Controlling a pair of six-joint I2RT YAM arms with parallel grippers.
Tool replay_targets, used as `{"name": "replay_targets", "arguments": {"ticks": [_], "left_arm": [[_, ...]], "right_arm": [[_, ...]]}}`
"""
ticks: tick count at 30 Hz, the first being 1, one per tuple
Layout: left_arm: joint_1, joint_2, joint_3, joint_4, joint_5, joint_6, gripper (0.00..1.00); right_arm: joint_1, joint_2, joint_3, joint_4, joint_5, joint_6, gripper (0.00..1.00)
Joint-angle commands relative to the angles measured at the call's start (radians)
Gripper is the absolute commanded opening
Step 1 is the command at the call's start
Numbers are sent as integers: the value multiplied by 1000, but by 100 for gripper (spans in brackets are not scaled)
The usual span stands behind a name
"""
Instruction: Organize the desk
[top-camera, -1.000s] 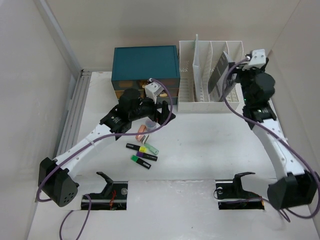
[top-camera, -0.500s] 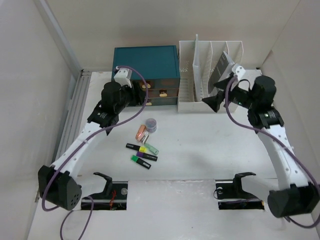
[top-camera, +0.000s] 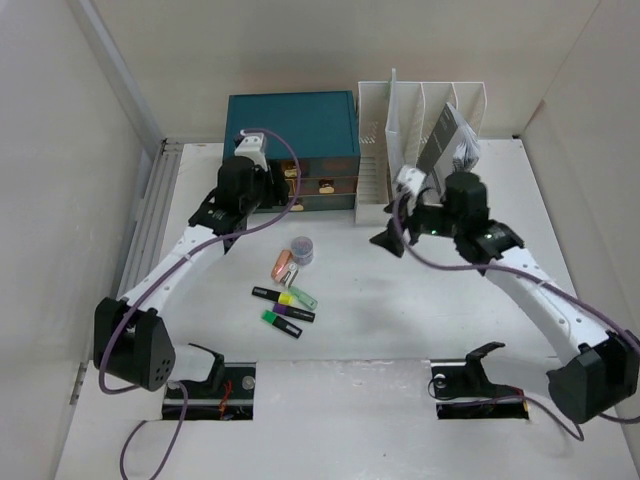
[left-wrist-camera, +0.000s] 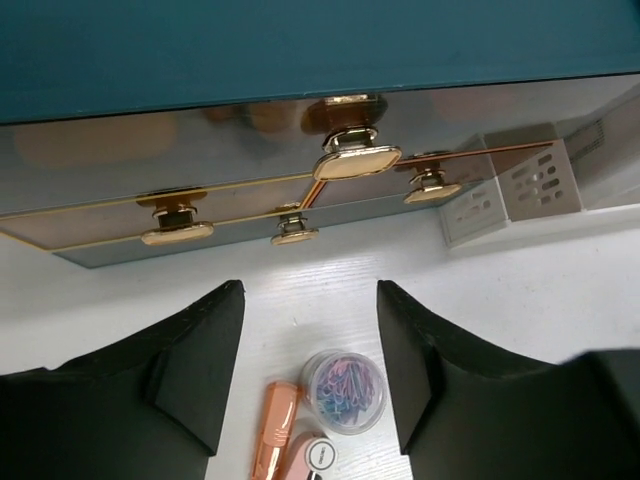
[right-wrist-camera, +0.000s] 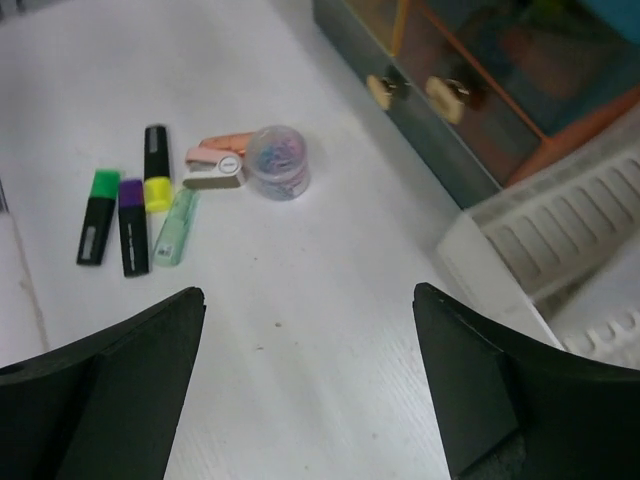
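On the white desk (top-camera: 400, 310) lies a cluster of stationery: a clear jar of paper clips (top-camera: 301, 248), an orange highlighter and a pink piece (top-camera: 284, 265), and several highlighters (top-camera: 285, 305). My left gripper (top-camera: 278, 188) is open and empty, right in front of the teal drawer box (top-camera: 290, 125). In the left wrist view it (left-wrist-camera: 310, 300) faces the gold knobs (left-wrist-camera: 355, 162), with the jar (left-wrist-camera: 345, 390) below. My right gripper (top-camera: 392, 228) hangs wide open and empty over the desk middle. In the right wrist view it (right-wrist-camera: 310, 295) looks toward the jar (right-wrist-camera: 276, 160).
A white slotted file rack (top-camera: 400, 190) stands right of the drawer box, with a dark notebook (top-camera: 445, 145) leaning in it. A metal rail (top-camera: 150, 230) runs along the left edge. Two cut-outs (top-camera: 210, 385) (top-camera: 475, 385) sit near the front edge. Walls enclose the desk.
My left gripper drew back from above the stationery to the drawer fronts, and its jaws narrowed. My right arm swung from the file rack leftward and down over the desk middle.
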Motion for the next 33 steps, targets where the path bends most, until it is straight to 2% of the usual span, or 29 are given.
{"name": "replay_targets", "arguments": {"ticks": [1,3,6,10,13,16,27,33], "left_arm": [[-6,-121,-6,37,9,14,54],[-15,-163,-37,61,19,25,59],[-16,-232,-46,71,19,25,67],[-16,-299,-57,92,29,25,75],[-16,-345,-67,101,39,25,78],[-16,-370,-67,101,49,25,78],[-16,-454,-77,111,39,7,81],[-16,-474,-77,111,39,7,81]], "right_arm": [[205,18,-45,45,210,-213,91],[292,71,-86,80,210,-333,91],[329,158,-97,131,149,-442,91],[349,313,16,157,158,-452,91],[349,410,77,207,167,-409,96],[378,473,125,220,167,-409,99],[447,693,266,220,140,-369,99],[458,766,332,229,215,-305,99]]}}
